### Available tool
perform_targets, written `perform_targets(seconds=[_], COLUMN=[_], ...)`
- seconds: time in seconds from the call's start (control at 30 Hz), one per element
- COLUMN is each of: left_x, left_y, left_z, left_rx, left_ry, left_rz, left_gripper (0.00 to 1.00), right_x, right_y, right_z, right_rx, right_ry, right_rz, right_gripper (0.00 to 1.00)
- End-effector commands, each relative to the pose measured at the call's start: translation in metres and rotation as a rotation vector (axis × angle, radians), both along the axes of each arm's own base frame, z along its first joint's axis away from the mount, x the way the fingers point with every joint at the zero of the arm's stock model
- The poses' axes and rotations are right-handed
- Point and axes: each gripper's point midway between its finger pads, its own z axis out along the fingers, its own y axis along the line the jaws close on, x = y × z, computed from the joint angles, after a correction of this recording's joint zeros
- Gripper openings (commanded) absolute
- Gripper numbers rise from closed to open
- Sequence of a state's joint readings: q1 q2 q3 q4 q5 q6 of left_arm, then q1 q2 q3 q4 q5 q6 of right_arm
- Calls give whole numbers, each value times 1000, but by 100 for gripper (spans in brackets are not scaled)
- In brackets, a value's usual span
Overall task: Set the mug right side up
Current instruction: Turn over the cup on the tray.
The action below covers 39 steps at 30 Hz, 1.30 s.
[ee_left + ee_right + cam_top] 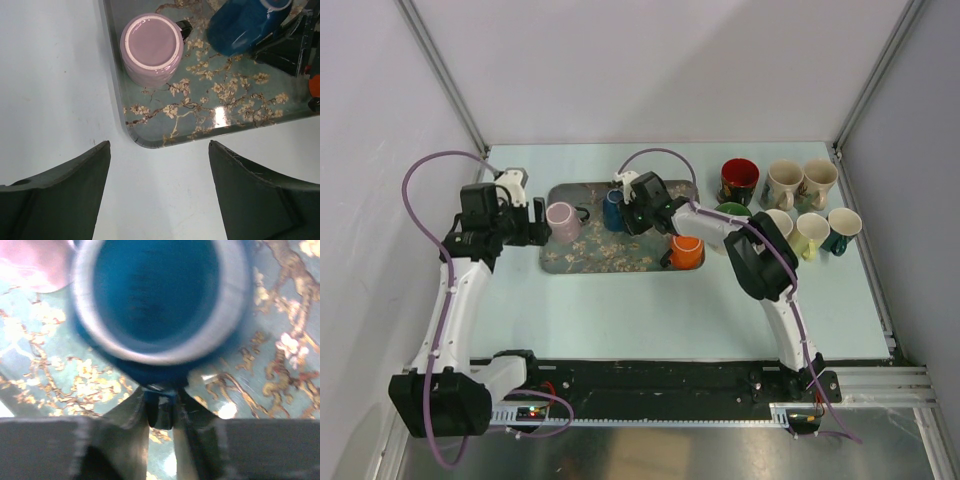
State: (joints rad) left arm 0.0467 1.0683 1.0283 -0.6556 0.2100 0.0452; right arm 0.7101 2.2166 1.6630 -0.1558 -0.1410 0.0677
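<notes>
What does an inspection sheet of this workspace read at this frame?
Surface: pale green table carrying a floral tray.
Job's things: blue mug held, standing on the tray; pink mug upside down on the tray.
Clutter: orange mug on the tray; mug cluster right of it.
Grippers: left tool open above the table by the tray corner; right tool shut on the blue mug.
Cables: purple cables loop along both arms.
Surroundings: white walls.

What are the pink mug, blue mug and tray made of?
Pink mug: probably glazed ceramic, soft sheen, raised foot ring. Blue mug: probably glazed ceramic too, thick pale rim. Tray: glossy printed surface with glare; plastic or coated metal, cannot tell.
</notes>
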Motion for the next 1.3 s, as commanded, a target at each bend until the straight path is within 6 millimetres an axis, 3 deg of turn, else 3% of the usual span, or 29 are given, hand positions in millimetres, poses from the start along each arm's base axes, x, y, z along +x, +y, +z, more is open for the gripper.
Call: perform_targets(seconds=[0.0, 0.07, 0.13, 0.3, 0.47, 0.7, 1.0, 1.27], left_x=[15, 18, 21, 22, 22, 6, 12, 14], left_y=[-7, -10, -23, -57, -81, -118, -154, -196], left_z=[23, 22, 24, 31, 47, 85, 89, 96], left_rx=[31, 60, 92, 204, 368, 571, 755, 803], left_ry=[-75, -81, -93, -190, -439, -866, -1093, -1250], left_rz=[-77, -114, -187, -410, -600, -792, -929, -1011], left_gripper=[83, 83, 83, 84, 86, 89, 89, 88], right_x=[2, 3, 1, -1, -11, -48, -102, -120], right_y=[2, -4, -5, -11, -36, -69, -82, -79], right_z=[5, 7, 17, 78, 143, 201, 223, 230], right_rx=[19, 22, 45, 217, 454, 745, 790, 778], right_ry=[-2, 2, -2, 5, 123, 328, 483, 469], right_rz=[50, 67, 112, 243, 363, 493, 655, 728], right_gripper=[17, 4, 1, 0, 0, 0, 0, 0])
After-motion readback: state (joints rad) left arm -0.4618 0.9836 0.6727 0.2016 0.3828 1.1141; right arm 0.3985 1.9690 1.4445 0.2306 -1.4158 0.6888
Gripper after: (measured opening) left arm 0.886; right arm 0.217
